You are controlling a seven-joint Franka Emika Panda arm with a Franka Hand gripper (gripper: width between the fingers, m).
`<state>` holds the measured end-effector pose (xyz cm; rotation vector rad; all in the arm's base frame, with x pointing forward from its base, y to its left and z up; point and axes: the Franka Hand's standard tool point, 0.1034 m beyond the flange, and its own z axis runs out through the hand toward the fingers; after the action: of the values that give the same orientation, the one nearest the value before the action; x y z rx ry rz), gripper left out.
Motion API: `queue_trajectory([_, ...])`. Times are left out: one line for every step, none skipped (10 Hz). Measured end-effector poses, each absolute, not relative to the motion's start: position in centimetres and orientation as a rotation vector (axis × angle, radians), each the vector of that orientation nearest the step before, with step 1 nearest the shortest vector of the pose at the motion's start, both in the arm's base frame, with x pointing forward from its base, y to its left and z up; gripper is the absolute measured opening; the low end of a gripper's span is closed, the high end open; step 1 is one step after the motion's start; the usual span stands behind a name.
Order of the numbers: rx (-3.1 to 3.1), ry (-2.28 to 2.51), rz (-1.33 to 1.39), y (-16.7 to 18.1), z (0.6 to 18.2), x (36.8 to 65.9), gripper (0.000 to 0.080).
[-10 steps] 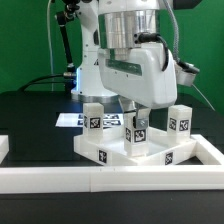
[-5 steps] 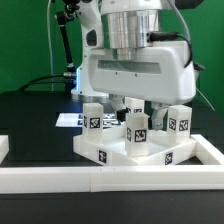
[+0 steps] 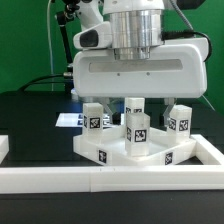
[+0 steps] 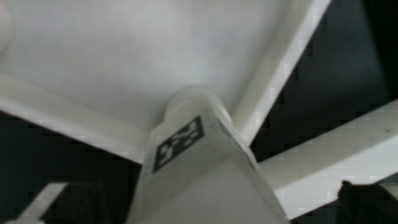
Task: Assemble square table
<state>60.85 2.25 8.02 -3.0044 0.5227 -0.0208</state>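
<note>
A: White plastic slab, the square tabletop [image 3: 130,152], is lying on the black table [image 3: 30,115] against the white barrier rail [image 3: 110,178], with tagged legs [image 3: 137,131] standing upright on it.

B: And the jaws [image 3: 134,103]?

A: They're hanging spread wide around the top of the nearest leg, gripping nothing.

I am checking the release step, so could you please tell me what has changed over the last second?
The gripper let go of the front leg: its fingers spread open and the arm stayed at the same height, its body now looming larger in the exterior view. The square tabletop, the other legs, the white rail and the marker board stayed put.
</note>
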Motion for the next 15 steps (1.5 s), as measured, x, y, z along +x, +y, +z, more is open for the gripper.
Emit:
queue_trajectory([-3.034,0.371,-0.027,2.33,8.03,60.85,0.0649])
queue_trajectory([-3.046,0.254,-0.032,2.38,8.02,60.85,0.0649])
queue_trajectory([-3.056,0.149,-0.042,2.31,8.04,60.9,0.0649])
queue_trajectory([-3.068,0.031,-0.061,2.22,8.05,61.04,0.0649])
queue_trajectory([-3.073,-0.063,-0.063,2.19,8.03,61.02,0.0649])
queue_trajectory([-3.072,-0.132,-0.063,2.08,8.01,61.01,0.0649])
queue_trajectory([-3.068,-0.206,-0.066,1.85,8.02,61.03,0.0645])
queue_trajectory([-3.069,-0.185,-0.066,1.89,8.01,61.02,0.0645])
queue_trajectory([-3.069,-0.185,-0.066,1.87,8.01,61.02,0.0475])
queue_trajectory([-3.069,-0.184,-0.066,1.86,8.01,61.02,0.0285])
queue_trajectory([-3.07,-0.163,-0.065,1.86,8.01,61.02,0.0285])
queue_trajectory([-3.07,-0.163,-0.065,1.86,8.01,61.02,0.0288])
queue_trajectory([-3.07,-0.075,-0.063,1.9,8.01,61.03,0.0288])
queue_trajectory([-3.069,0.063,-0.058,1.93,8.01,61.02,0.0288])
queue_trajectory([-3.063,0.174,-0.054,1.93,8.01,61.03,0.0288])
